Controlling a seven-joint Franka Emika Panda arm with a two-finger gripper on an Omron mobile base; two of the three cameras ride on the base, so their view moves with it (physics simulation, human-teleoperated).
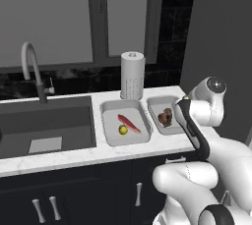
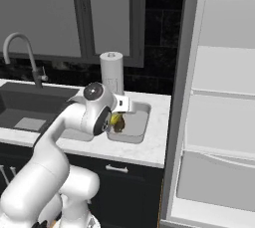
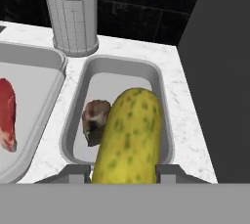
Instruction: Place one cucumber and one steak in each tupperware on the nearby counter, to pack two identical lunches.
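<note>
your gripper (image 3: 124,181) grasps the second cucumber (image 3: 129,135) above the right tupperware (image 3: 163,120), which lacks one beside its steak (image 3: 95,120).

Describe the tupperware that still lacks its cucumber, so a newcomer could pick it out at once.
Start at the white paper-towel roll standing at the back of the marble counter, right of the sink. Two grey trays lie in front of it; take the right-hand tupperware, nearest the tall appliance. It holds only a dark brown steak, whereas its neighbour has a red slab and a cucumber.
</note>
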